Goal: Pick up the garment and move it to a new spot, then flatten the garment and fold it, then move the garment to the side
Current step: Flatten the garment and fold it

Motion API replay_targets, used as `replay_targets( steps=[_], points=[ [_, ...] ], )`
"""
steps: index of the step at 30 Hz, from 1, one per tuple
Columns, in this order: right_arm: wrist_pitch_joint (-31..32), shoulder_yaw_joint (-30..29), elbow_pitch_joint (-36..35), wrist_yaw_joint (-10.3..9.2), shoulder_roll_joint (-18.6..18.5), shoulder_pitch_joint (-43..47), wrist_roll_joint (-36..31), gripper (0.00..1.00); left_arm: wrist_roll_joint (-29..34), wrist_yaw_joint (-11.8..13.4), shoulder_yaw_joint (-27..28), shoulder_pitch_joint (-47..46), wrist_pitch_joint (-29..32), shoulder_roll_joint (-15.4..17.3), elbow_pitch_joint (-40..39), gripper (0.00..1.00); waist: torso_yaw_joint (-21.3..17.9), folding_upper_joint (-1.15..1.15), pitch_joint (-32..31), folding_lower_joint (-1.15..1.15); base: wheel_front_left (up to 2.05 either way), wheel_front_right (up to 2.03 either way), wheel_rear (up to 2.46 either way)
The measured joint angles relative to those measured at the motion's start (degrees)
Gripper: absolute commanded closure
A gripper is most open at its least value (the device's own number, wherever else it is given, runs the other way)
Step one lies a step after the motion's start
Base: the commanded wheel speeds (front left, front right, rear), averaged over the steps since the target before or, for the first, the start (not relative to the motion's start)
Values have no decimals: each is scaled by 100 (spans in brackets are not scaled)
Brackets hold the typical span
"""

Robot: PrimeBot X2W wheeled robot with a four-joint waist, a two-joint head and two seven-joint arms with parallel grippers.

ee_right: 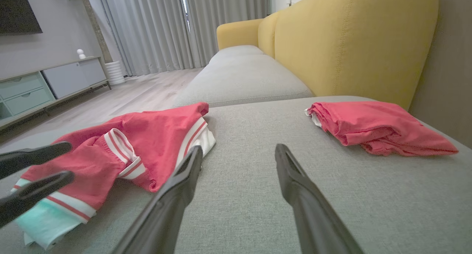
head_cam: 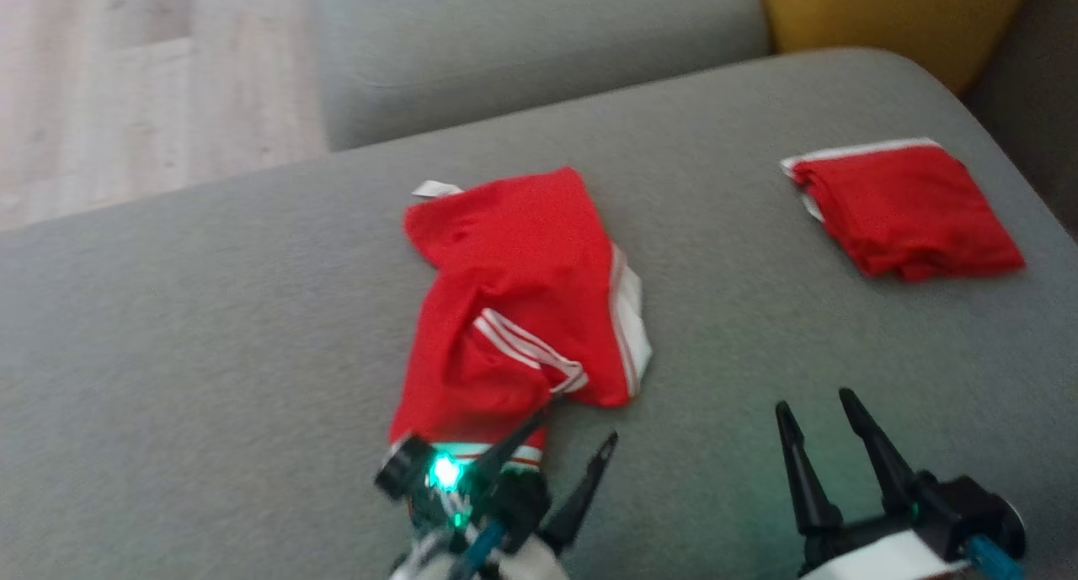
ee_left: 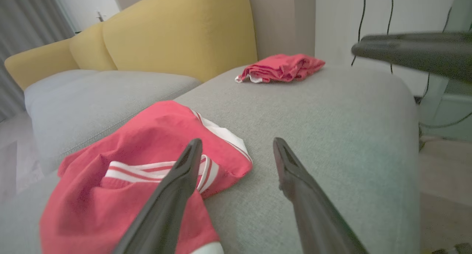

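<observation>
Currently: garment [head_cam: 514, 302], red with white striped trim, crumpled, lies mid-seat on the grey sofa cushion [head_cam: 253, 353]. Left gripper [head_cam: 577, 424], fingers wide and empty, has one tip over its near edge, likely poised for pickup. Right gripper [head_cam: 814, 401], wide and empty, sits near right over bare cushion. Folded red garment [head_cam: 905, 210] lies far right, presumably set aside.
</observation>
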Motion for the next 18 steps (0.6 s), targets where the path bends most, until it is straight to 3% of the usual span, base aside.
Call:
replay_targets(
  steps=[8, 12, 13, 14, 16, 18],
  points=[
    [0, 101, 8, 0, -8, -292, 66, 0, -31, 475, -500, -1191, 665, -34, 1295, 0, -515, 0, 348, 0, 0, 0, 0],
    [0, 148, 32, 0, -9, -342, 115, 0, -140, 689, -623, -1395, 722, -40, 1835, 0, -755, 0, 523, 0, 0, 0, 0],
    [0, 152, 43, 0, -9, -367, 134, 0, -161, 699, -681, -1456, 790, -42, 1995, 10, -805, 0, 560, 0, 0, 0, 0],
    [0, 154, 43, 0, -9, -390, 153, 0, -191, 699, -715, -1505, 834, -42, 2138, 50, -851, 0, 592, 0, 0, 0, 0],
    [0, 157, 47, 0, -10, -404, 153, 0, -289, 697, -738, -1583, 836, -44, 2323, 100, -923, 0, 637, 0, 0, 0, 0],
    [0, 157, 63, 0, -10, -404, 153, 0, -391, 693, -772, -1650, 766, -60, 2455, 100, -972, 0, 656, -1, 0, 0, 0]
  ],
)
